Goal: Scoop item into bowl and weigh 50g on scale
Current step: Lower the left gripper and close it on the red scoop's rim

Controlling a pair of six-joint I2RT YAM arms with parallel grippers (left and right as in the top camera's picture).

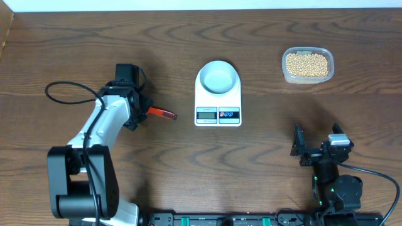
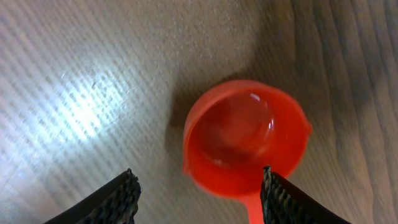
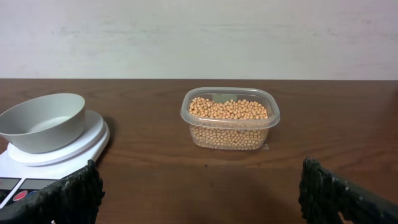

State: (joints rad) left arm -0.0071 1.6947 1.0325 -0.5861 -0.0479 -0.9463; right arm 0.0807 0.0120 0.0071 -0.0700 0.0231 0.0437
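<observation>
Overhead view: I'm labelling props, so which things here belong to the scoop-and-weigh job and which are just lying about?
Belong to the job: beans, clear tub, bowl, scale, orange scoop.
Just lying about: black cable.

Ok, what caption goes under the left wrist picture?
Empty orange scoop on the wooden table, framed by the left arm's jaws.

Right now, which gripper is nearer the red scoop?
Left. The left gripper hangs right over the red scoop. The right gripper sits far off on the other side of the scale, near the table's front edge.
</observation>
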